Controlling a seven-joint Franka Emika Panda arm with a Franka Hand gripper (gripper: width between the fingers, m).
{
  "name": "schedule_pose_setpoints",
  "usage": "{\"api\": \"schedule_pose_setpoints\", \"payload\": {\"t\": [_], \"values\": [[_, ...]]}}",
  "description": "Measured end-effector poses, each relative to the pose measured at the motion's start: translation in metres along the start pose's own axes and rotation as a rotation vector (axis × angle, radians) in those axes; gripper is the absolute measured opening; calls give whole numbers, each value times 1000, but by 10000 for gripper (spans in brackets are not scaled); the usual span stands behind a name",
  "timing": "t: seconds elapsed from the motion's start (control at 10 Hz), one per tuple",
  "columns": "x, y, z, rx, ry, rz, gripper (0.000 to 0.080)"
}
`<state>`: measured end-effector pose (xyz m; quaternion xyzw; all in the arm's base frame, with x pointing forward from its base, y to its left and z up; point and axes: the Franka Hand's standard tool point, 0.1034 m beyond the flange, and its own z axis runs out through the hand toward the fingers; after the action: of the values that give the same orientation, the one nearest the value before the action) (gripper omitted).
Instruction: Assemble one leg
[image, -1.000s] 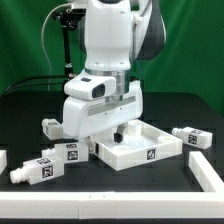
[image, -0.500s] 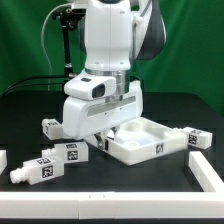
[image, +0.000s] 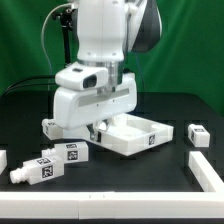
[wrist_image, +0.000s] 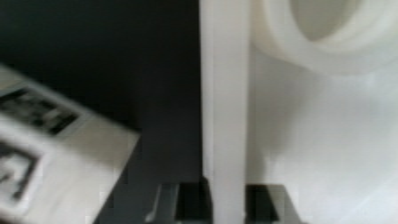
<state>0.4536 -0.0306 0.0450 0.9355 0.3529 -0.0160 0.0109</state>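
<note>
Several white legs with black-and-white tags lie on the black table: two at the front left (image: 57, 158), one behind the arm (image: 50, 126), and one at the exterior view's right (image: 203, 134). My gripper (image: 98, 128) is shut on the left wall of the large white tray-like panel (image: 145, 138), which is lifted just off the table. In the wrist view the panel's wall (wrist_image: 226, 100) runs between my dark fingers (wrist_image: 189, 203), with the gripper (wrist_image: 226, 203) closed round it. A tagged leg (wrist_image: 45, 130) lies beside the panel. No leg is held.
A white rail runs along the table's front (image: 90, 207) and up the right side (image: 207, 170). Another white part shows at the left edge (image: 3, 160). A green curtain hangs behind. A round corner hole of the panel (wrist_image: 338, 35) shows in the wrist view.
The arm has moved toward the exterior view's left, dragging and turning the panel with it. The panel now stands apart from the leg at the right.
</note>
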Motion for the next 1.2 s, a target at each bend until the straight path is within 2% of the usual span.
{"api": "schedule_pose_setpoints", "payload": {"t": [0.1, 0.2, 0.3, 0.5, 0.9, 1.0, 1.1, 1.2], "values": [[-2, -4, -9, 30, -44, 117, 51], [1, -2, -15, 55, -91, 199, 51], [6, 3, -21, 52, -91, 238, 51], [6, 10, -21, 33, -45, 201, 51], [7, 9, -20, 35, -53, 240, 51], [12, 18, -26, 21, -47, 323, 51], [17, 29, -31, 23, -55, 381, 51], [22, 41, -31, 57, -72, 486, 51]]}}
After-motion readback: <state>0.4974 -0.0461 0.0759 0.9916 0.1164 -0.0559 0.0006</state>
